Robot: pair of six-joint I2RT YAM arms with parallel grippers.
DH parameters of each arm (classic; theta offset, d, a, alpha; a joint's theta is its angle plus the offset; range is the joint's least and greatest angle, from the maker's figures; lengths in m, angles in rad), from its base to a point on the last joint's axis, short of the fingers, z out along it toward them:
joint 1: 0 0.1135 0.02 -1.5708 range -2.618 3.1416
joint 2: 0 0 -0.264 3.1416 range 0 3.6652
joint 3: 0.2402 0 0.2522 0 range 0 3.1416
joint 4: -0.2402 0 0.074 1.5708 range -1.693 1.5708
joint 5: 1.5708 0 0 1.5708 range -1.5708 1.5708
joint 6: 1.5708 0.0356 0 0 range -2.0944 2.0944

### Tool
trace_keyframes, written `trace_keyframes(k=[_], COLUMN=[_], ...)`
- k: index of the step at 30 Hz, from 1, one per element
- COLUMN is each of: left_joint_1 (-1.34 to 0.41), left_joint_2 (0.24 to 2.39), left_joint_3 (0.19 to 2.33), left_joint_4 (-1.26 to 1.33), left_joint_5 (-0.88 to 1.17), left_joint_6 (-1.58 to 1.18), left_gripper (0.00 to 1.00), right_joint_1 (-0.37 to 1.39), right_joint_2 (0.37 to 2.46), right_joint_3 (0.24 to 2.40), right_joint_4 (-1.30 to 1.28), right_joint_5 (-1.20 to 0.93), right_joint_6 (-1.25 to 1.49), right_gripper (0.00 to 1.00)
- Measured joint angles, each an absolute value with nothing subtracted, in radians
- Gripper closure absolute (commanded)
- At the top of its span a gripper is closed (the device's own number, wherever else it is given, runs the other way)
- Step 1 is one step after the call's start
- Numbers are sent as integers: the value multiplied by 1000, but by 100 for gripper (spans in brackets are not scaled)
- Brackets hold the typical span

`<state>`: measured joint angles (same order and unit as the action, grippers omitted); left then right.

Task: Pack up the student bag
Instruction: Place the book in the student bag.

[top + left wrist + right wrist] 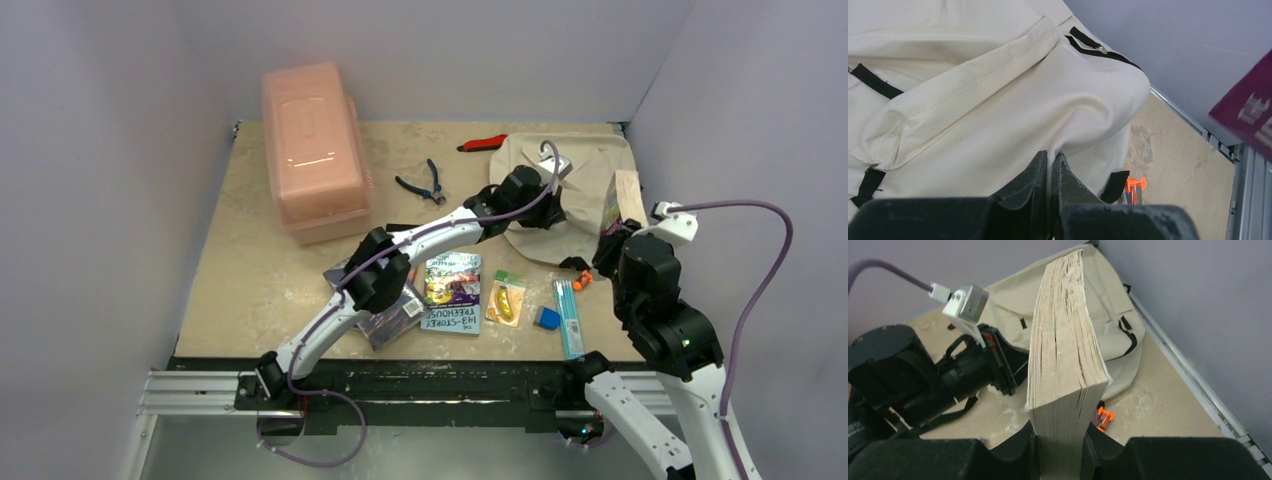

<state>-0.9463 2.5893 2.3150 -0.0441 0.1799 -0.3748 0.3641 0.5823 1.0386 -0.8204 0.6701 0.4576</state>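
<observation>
The student bag (585, 180), cream fabric with black zipper lines and straps, lies slumped at the back right of the table. My left gripper (540, 215) reaches onto its near side. In the left wrist view the fingers (1038, 170) are pinched together on a fold of the bag's cloth (998, 100). My right gripper (1060, 440) is shut on a thick paperback book (1063, 340), held page-edge up just right of the bag (1108, 295). From above, the book (624, 198) stands over the bag's right edge.
A pink plastic box (313, 150) stands at back left, with pliers (422, 184) and a red tool (484, 143) to the left of the bag. Near the front lie two books (452, 290), a yellow packet (506, 298), a blue eraser (547, 318), a pen pack (569, 318) and an orange clip (580, 280).
</observation>
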Motion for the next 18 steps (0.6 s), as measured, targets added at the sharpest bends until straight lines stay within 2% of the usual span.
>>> trace_keyframes(k=[10, 18], left_joint_1=[-890, -801], left_joint_2=[2525, 2511], left_joint_3=[2321, 2379], left_joint_4=[-83, -47], left_joint_5=[212, 386], left_joint_6=[-594, -866], left_gripper=[100, 100], right_joint_1=[364, 364], right_joint_2=[577, 554], right_joint_3=[1015, 859], right_joint_4=[-954, -845], right_joint_5=[417, 320], right_joint_6=[682, 927], right_gripper=[100, 100])
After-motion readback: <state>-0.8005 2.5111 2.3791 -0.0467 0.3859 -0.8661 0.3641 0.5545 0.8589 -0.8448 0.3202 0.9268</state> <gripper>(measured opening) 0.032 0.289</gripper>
